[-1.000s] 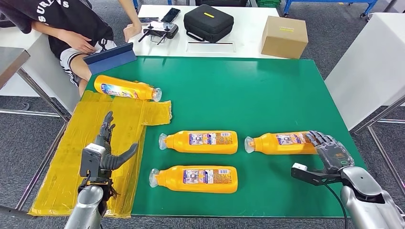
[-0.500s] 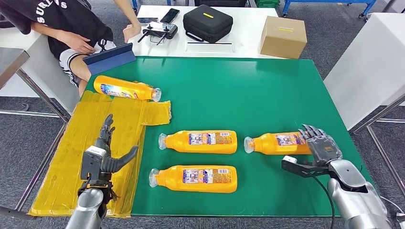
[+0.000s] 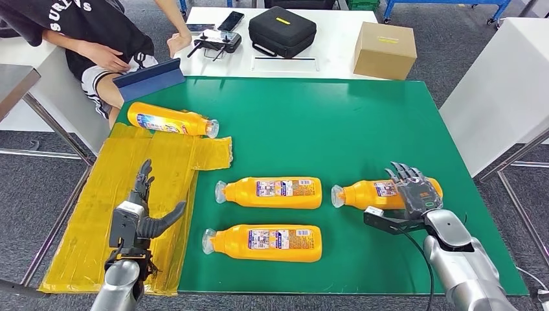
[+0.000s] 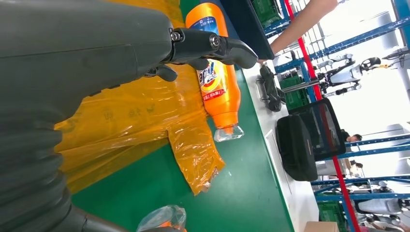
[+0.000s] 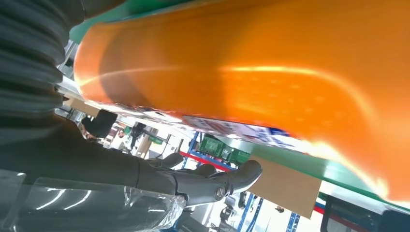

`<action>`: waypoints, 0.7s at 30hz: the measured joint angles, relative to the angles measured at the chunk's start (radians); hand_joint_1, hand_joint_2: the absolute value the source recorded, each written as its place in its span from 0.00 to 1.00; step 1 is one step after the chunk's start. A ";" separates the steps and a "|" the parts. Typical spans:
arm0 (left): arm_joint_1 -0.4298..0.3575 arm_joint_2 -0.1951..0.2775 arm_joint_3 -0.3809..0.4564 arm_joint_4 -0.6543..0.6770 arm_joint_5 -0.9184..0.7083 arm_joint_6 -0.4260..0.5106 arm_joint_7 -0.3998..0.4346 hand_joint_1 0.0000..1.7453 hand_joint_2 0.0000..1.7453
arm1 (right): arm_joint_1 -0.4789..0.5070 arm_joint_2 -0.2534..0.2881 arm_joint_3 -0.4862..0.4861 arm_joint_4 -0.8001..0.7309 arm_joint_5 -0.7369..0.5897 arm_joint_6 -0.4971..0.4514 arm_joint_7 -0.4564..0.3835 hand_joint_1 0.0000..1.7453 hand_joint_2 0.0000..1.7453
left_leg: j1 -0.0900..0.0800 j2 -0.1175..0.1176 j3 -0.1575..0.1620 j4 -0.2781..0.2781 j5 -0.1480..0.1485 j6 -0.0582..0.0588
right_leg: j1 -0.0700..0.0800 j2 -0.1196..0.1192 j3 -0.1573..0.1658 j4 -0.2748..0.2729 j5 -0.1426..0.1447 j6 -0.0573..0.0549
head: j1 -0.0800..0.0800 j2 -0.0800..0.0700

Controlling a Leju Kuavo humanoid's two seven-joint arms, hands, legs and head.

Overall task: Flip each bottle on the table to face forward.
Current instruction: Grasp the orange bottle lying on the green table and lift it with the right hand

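Four orange bottles lie on their sides on the green table [image 3: 349, 123]. One lies at the far left [image 3: 169, 120], partly on a yellow plastic sheet, and appears in the left wrist view too [image 4: 216, 82]. One is in the middle [image 3: 275, 192], one nearer the front [image 3: 268, 242], and one on the right [image 3: 366, 194]. My right hand [image 3: 412, 188] hovers at the right bottle's base end with fingers spread. That bottle looms large and close in the right wrist view [image 5: 270, 72], beside the hand's fingers [image 5: 212, 183]. My left hand [image 3: 139, 210] is open above the yellow sheet, holding nothing.
A crumpled yellow plastic sheet [image 3: 84, 214] covers the table's left side. A person sits at the back left with a blue tablet [image 3: 149, 78]. Behind the table, a white table carries a black case [image 3: 283, 29] and a cardboard box [image 3: 385, 50].
My right hand has moved left, from the bottle's far end to over its base. The bottles and my left hand have stayed about where they were.
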State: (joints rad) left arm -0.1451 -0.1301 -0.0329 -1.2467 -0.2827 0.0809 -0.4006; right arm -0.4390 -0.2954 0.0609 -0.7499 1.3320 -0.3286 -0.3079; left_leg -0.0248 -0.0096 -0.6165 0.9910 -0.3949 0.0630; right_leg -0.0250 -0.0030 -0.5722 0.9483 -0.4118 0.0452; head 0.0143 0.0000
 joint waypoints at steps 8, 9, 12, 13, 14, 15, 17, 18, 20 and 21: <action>0.012 0.000 0.001 0.000 0.001 0.008 0.000 0.00 1.00 | -0.030 0.013 0.015 0.031 0.016 0.014 0.000 0.00 1.00 | 0.000 0.002 0.001 0.000 0.000 0.000 | 0.000 0.001 0.000 0.000 0.000 0.000 | 0.000 0.000; 0.015 0.000 0.001 -0.001 0.001 0.008 0.000 0.00 1.00 | -0.038 0.014 0.017 0.041 0.016 0.023 0.001 0.00 1.00 | 0.000 0.003 0.001 0.000 0.000 0.000 | 0.000 0.001 0.000 0.000 0.000 0.000 | 0.000 0.000; 0.021 0.000 0.001 -0.007 0.001 0.009 0.000 0.00 1.00 | -0.069 0.015 0.026 0.083 0.015 0.068 0.018 0.00 1.00 | 0.000 0.005 0.002 0.000 0.000 0.000 | 0.000 0.003 0.000 0.000 0.001 0.000 | 0.000 0.000; 0.022 0.000 0.001 -0.009 0.000 0.009 0.000 0.00 1.00 | -0.082 0.016 0.028 0.101 0.012 0.089 0.029 0.00 1.00 | 0.000 0.005 0.003 0.000 0.000 0.000 | 0.000 0.003 0.001 0.000 0.001 0.000 | 0.000 0.000; 0.022 0.000 0.002 -0.009 -0.001 0.009 0.001 0.00 1.00 | -0.096 0.017 0.028 0.119 0.008 0.109 0.042 0.00 1.00 | 0.000 0.005 0.004 0.000 0.000 0.000 | 0.000 0.003 0.001 0.000 0.001 0.000 | 0.000 0.000; 0.022 0.000 0.002 -0.009 -0.003 0.009 0.002 0.00 1.00 | -0.108 0.018 0.029 0.135 0.003 0.128 0.054 0.00 1.00 | 0.000 0.006 0.006 0.000 0.000 0.000 | 0.000 0.004 0.001 -0.001 0.001 0.000 | 0.000 0.000; 0.022 -0.001 0.002 -0.009 -0.006 0.009 0.003 0.00 1.00 | -0.130 0.021 0.029 0.165 -0.006 0.157 0.076 0.00 1.00 | 0.000 0.005 0.009 0.000 -0.001 0.000 | 0.000 0.004 0.001 -0.001 0.000 -0.001 | 0.000 0.000; 0.022 -0.002 0.002 -0.009 -0.007 0.009 0.003 0.00 1.00 | -0.138 0.021 0.029 0.178 -0.010 0.167 0.085 0.00 1.00 | 0.000 0.005 0.011 0.000 -0.001 0.000 | 0.000 0.004 0.000 -0.002 -0.001 -0.001 | 0.000 0.000; 0.022 -0.002 0.002 -0.009 -0.008 0.009 0.003 0.00 1.00 | -0.153 0.022 0.029 0.203 -0.015 0.181 0.099 0.00 1.00 | 0.000 0.004 0.013 -0.001 -0.002 0.000 | 0.000 0.004 0.001 -0.002 -0.002 -0.001 | 0.000 0.000; 0.023 -0.002 0.002 -0.009 -0.009 0.009 0.003 0.00 1.00 | -0.159 0.023 0.029 0.214 -0.017 0.186 0.103 0.00 1.00 | 0.000 0.004 0.014 -0.001 -0.001 0.000 | 0.000 0.004 0.001 -0.003 -0.002 -0.001 | 0.000 0.000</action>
State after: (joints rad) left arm -0.1217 -0.1324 -0.0313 -1.2559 -0.2914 0.0900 -0.3974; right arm -0.5978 -0.2728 0.0896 -0.5359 1.3147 -0.1424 -0.2047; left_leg -0.0248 -0.0061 -0.6026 0.9903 -0.3963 0.0635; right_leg -0.0253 0.0005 -0.5712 0.9457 -0.4138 0.0438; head 0.0145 0.0000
